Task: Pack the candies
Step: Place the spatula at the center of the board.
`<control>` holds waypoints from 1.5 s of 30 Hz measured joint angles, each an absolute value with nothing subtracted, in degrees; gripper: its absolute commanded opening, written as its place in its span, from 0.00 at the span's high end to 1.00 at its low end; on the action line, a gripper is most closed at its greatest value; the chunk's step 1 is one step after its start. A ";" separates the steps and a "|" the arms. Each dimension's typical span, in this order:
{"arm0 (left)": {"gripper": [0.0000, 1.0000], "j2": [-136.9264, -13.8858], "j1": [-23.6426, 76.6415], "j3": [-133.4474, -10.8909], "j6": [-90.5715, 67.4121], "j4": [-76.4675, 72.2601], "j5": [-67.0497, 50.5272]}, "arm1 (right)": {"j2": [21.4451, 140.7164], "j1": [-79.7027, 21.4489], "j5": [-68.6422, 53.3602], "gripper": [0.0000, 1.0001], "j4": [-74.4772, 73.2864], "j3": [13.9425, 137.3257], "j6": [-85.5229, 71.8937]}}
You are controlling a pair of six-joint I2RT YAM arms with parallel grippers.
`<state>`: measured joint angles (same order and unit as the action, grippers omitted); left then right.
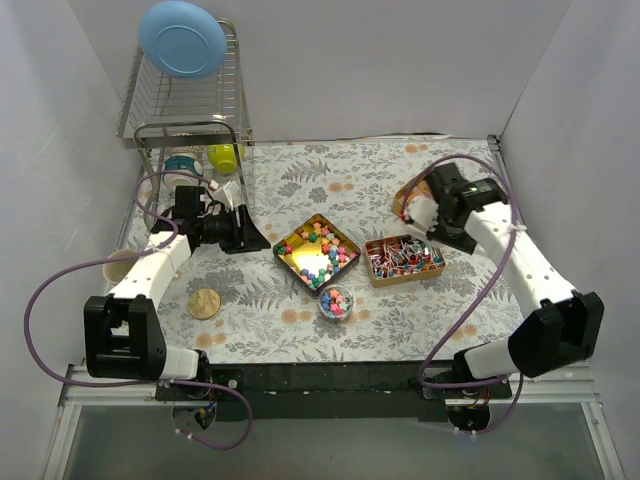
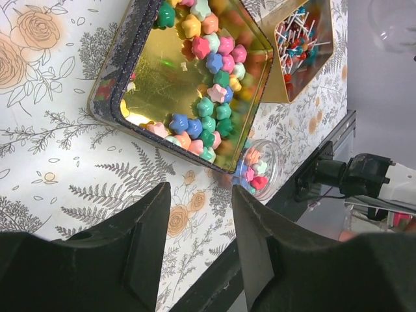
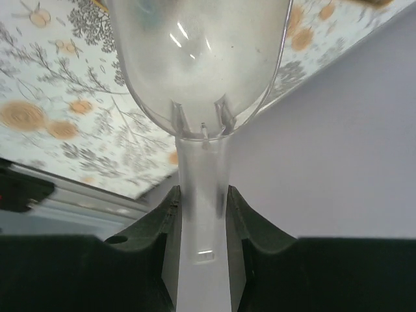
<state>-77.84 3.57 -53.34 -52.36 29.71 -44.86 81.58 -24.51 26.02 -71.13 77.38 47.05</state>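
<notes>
Bright multicoloured candies (image 1: 318, 250) half fill a square gold tin (image 2: 170, 70). Red, blue and orange lollipops fill a second tin (image 2: 323, 60) to its right. A small clear jar (image 1: 336, 301) in front of the tins holds a few coloured candies (image 2: 255, 174). My left gripper (image 1: 243, 231) hovers left of the first tin, and its jaws (image 2: 200, 192) stand open with nothing between them. My right gripper (image 1: 430, 214) is shut on the handle of a clear plastic scoop (image 3: 201, 65), raised behind the lollipop tin. No candy shows through the scoop bowl. A third gold tin (image 1: 404, 190) is mostly hidden behind that gripper.
A round gold lid (image 1: 205, 303) lies at the front left beside my left arm. A wire dish rack (image 1: 190, 115) with a blue plate (image 1: 182, 39) and a green cup (image 1: 223, 157) stands at the back left. White walls close in both sides.
</notes>
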 measured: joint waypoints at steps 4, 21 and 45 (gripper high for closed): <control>0.59 -79.72 5.32 -54.43 -50.13 30.04 -45.06 | 76.07 -9.39 16.49 0.99 -67.00 74.32 41.71; 0.31 -83.46 8.75 -55.59 -33.34 40.51 -30.96 | 76.64 13.74 2.09 0.99 -42.54 48.90 27.42; 0.02 -74.59 -0.43 -51.37 -12.40 52.62 -12.93 | 89.47 16.38 -5.34 0.02 -31.92 51.72 23.92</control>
<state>-74.59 -0.43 -51.37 -12.40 52.62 -12.93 89.47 16.38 -5.34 -31.92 51.72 23.92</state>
